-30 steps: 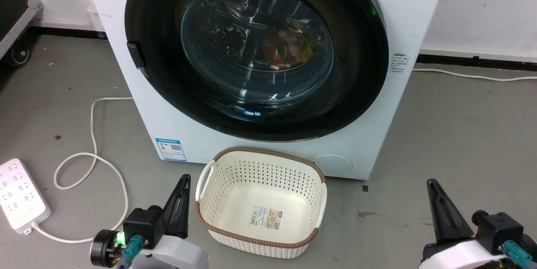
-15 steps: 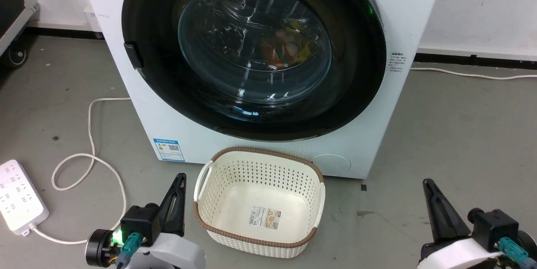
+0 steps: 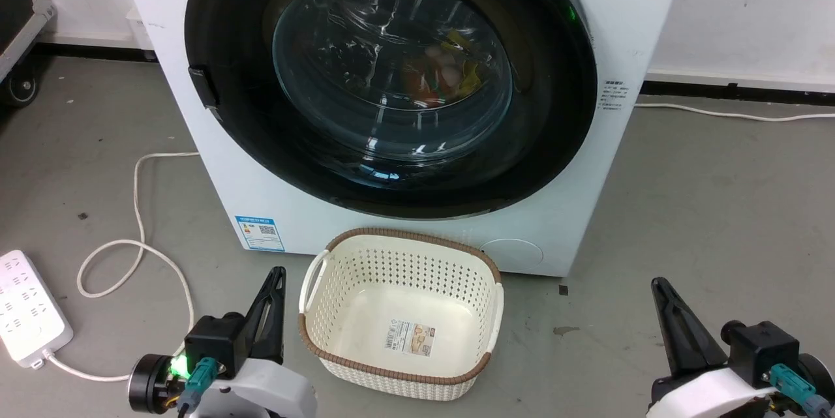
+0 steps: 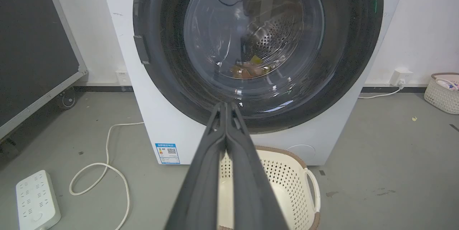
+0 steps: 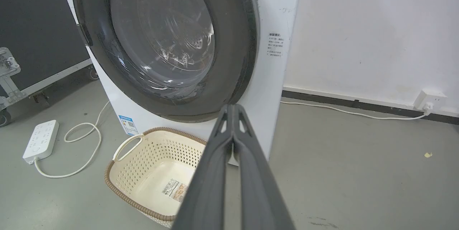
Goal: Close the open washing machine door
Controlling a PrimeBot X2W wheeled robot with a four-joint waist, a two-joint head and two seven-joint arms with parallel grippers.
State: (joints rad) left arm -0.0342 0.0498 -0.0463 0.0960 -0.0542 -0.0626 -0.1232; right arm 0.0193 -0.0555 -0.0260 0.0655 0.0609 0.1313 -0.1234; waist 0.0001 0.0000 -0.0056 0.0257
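Note:
The washing machine door point(image 3: 391, 72), a glossy black ring around a bulging glass window, lies flat against the white machine front, its latch tab point(image 3: 202, 87) at the left edge. Coloured laundry shows behind the glass. The door also appears in the left wrist view point(image 4: 254, 40) and the right wrist view point(image 5: 161, 40). My left gripper point(image 3: 278, 272) is low on the left beside the basket, shut and holding nothing; its fingers point(image 4: 225, 105) meet at the tips. My right gripper point(image 3: 657, 284) is low on the right, well away from the machine, also shut and holding nothing point(image 5: 232, 107).
A cream perforated basket point(image 3: 404, 235) with a brown rim stands on the floor against the machine's base, between my grippers. A white power strip point(image 3: 26, 313) and looped cable point(image 3: 137, 209) lie at the left. A black wheeled case point(image 4: 32, 43) is far left; another basket point(image 4: 441, 92) far right.
The head view has drifted slightly, so everything sits a little further left. Door and grippers are otherwise as before.

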